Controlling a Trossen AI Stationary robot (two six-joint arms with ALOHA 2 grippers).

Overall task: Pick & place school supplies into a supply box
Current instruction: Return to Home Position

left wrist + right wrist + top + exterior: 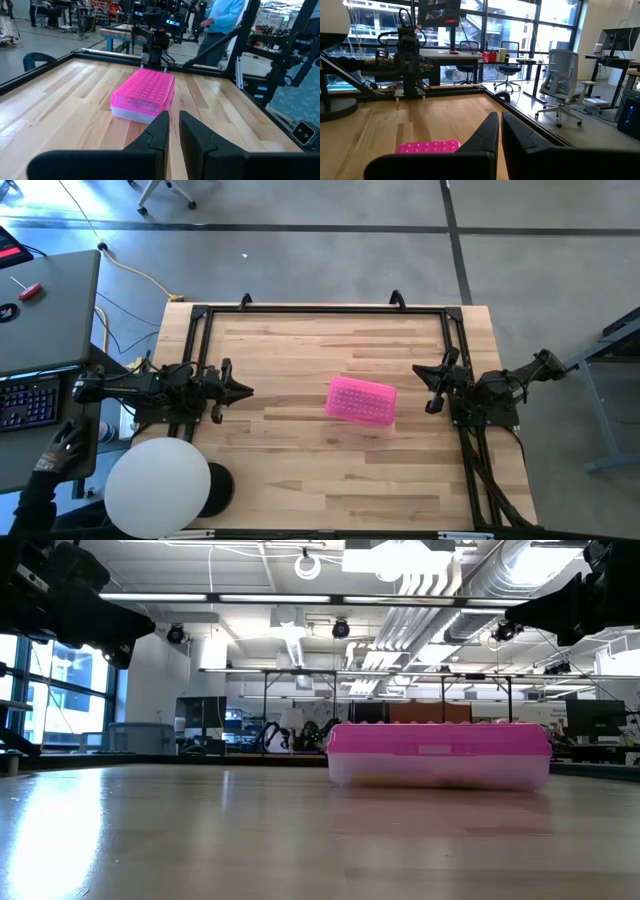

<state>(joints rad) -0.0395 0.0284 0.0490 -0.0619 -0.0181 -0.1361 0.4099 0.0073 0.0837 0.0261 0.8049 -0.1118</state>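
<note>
With the box (361,401) lying lid-shut right of centre on the table (300,470) and no supplies loose, I judge packing done, so left gripper (246,391), slightly open, and right gripper (428,388), clenched, sit empty at their own sides.

The left gripper (174,115) hung low over the wooden table (65,95), its 2 dark fingers drawn close with only a thin slit between them, pointing at the supply box (144,91). The box lay flat on the planks a little ahead of the fingertips, apart from them, its studded pink lid down on the clear base and its long side running away from the camera. Past its far end the right arm (157,35) stood at the table's edge. A black rail (30,75) framed the table. Behind it, 1 person (222,15) in a blue shirt stood in the workshop.
</note>
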